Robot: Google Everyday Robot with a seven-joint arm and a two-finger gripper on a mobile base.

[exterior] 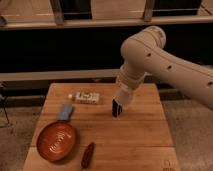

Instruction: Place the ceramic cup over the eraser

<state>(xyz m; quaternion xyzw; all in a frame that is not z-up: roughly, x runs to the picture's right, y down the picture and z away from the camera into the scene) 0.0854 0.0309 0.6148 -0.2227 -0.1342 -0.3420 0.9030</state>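
The white ceramic cup (123, 97) hangs at the end of my arm, held in my gripper (124, 91), tilted and just above the table. The eraser (116, 109), a small upright black block, stands mid-table directly under and slightly left of the cup. The cup's lower edge overlaps the eraser's top right, so part of the eraser is hidden. My large white arm reaches in from the upper right.
On the wooden table (140, 142) are an orange round plate (56, 141) at front left, a light-blue flat piece (65, 112) behind it, a white printed bottle lying at the back, and a reddish-brown oblong object (88, 154) at the front edge.
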